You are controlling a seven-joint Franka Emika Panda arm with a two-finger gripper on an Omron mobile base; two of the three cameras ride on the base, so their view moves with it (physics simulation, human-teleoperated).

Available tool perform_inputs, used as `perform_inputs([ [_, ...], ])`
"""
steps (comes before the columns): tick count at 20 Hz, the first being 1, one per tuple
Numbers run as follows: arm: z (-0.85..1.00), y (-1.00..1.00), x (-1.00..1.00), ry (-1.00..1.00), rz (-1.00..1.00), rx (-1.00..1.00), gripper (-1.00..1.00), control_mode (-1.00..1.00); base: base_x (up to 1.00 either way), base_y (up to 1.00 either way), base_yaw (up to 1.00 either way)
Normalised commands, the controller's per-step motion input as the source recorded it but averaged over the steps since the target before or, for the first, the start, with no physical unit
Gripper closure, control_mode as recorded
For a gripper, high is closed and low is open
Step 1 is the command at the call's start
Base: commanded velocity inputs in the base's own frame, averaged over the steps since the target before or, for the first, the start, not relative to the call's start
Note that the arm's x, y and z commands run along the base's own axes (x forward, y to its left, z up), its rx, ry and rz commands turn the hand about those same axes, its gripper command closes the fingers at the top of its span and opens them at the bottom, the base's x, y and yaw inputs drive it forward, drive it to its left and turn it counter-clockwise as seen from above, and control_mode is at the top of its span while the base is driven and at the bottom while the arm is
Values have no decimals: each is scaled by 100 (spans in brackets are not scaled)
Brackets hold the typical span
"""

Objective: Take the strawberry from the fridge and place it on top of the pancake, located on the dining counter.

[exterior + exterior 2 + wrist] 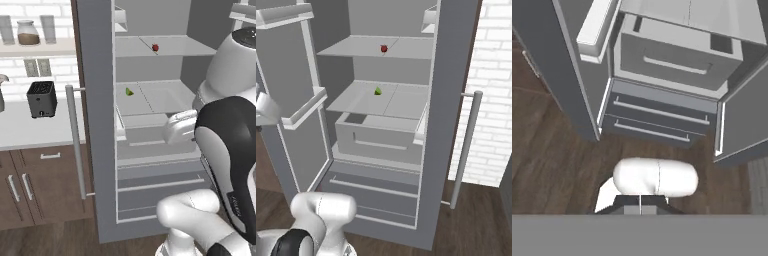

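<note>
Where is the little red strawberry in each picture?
Left base view: the strawberry sits on the fridge's upper shelf, near the top middle.
Right base view: it sits on that same shelf, top centre.
Hand view: not in it.
Shared landmark: the small green item one shelf below.

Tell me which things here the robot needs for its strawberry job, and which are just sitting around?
Needed for the job:
- strawberry, on the upper shelf
- fridge, doors open

Just sitting around:
- small green item, on the shelf below
- black toaster, on the white worktop
- jar, on the wall shelf
- brown wooden cabinets
</note>
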Motion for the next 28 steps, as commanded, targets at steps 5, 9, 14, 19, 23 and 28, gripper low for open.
perform_inputs([
  [5,-33,-82,0,-19,17,-3,-100,-100,0,0,0],
  [9,-31,-55,0,-46,24,10,-100,-100,0,0,0],
  [14,12,-4,-5,-24,5,9,-100,-100,0,0,0],
  [19,7,4,15,-4,-13,0,-100,-100,0,0,0],
  [23,18,1,9,-1,-26,0,-100,-100,0,0,0],
  [28,7,-1,0,0,-16,7,-100,-100,0,0,0],
])
